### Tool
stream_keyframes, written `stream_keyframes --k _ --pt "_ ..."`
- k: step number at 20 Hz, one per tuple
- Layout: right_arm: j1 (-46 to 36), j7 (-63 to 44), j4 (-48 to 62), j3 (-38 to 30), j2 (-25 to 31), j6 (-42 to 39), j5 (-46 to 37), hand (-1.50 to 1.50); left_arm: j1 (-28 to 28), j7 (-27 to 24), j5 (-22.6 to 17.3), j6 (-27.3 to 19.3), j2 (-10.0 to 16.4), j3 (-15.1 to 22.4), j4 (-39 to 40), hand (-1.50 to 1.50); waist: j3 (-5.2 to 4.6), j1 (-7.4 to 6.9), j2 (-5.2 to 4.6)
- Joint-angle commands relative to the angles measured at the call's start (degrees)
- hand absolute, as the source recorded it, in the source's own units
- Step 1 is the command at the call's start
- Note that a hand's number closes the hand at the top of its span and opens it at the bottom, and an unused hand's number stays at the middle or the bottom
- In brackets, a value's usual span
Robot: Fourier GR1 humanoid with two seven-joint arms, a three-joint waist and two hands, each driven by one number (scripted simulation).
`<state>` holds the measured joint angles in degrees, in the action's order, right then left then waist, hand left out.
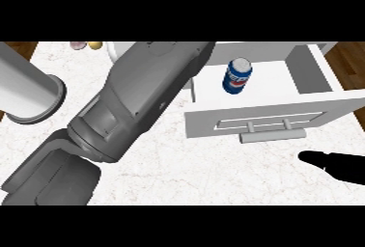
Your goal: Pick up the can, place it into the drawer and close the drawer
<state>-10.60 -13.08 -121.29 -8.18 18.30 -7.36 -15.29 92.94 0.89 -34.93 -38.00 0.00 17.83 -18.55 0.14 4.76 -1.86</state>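
One can [237, 76] stands upright inside the open drawer [206, 118], toward its front, so only closing looks left for you. Right hand [335, 166] sits at the right edge of the worktop [214, 169], near the drawer front, likely staged to push; open or clenched, can't tell. Left hand out of view.

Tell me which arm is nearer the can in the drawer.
Left. The left forearm ends just left of the can, beside the open drawer; the right hand is at the lower right, below the drawer front.
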Motion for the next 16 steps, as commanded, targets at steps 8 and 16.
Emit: stream_keyframes --k 8,16 --pt "-8.40 7.60 19.36 12.16 0.38 6.32 -22.71 -1.50 2.32 -0.72 0.24 0.27 0.00 -0.58 2.37 -1.50 -0.05 -4.26 0.77" --pt "-15.75 10.95 38.80 16.99 -2.46 14.12 -35.36 -1.50 0.78 -1.32 0.61 3.85 1.01 -1.79 2.22 -1.50 -0.10 -5.20 1.06"
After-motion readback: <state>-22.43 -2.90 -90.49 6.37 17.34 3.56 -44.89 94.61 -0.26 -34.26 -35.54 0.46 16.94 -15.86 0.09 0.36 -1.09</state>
